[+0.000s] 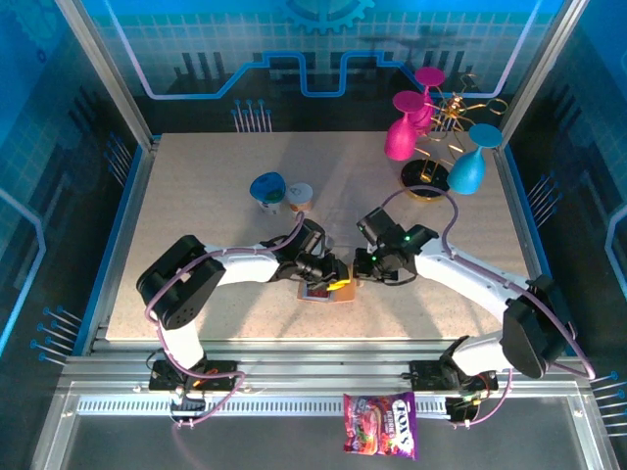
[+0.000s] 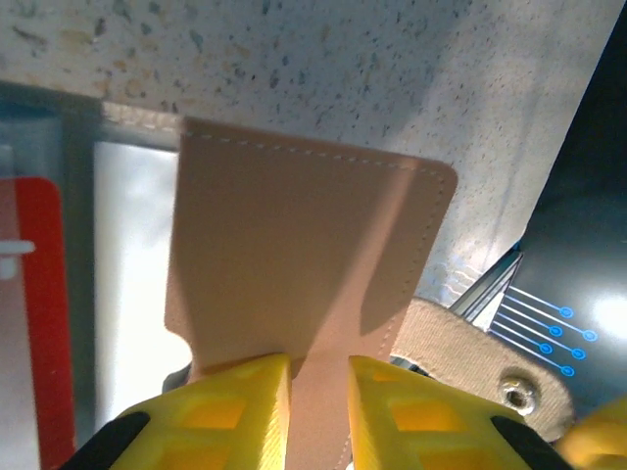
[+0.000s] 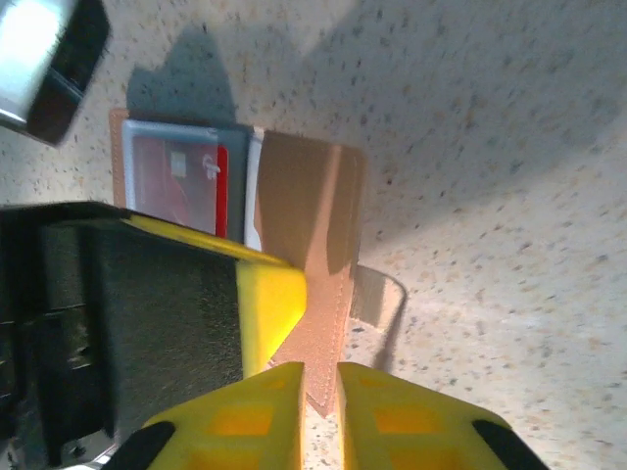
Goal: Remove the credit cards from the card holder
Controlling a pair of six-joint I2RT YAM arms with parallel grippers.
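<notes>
The brown leather card holder (image 1: 318, 294) lies open on the table between both arms. One stitched flap (image 2: 304, 255) stands raised, and my left gripper (image 2: 319, 392) is part open at its lower part. My right gripper (image 3: 319, 401) is closing above the stitched edge of the same flap (image 3: 309, 215), close beside the left gripper's yellow finger (image 3: 269, 299). The credit cards (image 3: 186, 176) sit in the pale inner pocket, the top one red with white marks. A red card edge (image 2: 39, 323) shows left of the flap. In the top view the left gripper (image 1: 338, 282) and right gripper (image 1: 361, 274) nearly touch.
The holder's snap strap (image 2: 480, 367) sticks out to the right. A blue cup (image 1: 267, 188) and a brown-topped cup (image 1: 300, 197) stand behind the holder. A rack with pink and blue glasses (image 1: 431, 137) stands at the back right. A candy bag (image 1: 380, 424) lies off the table in front.
</notes>
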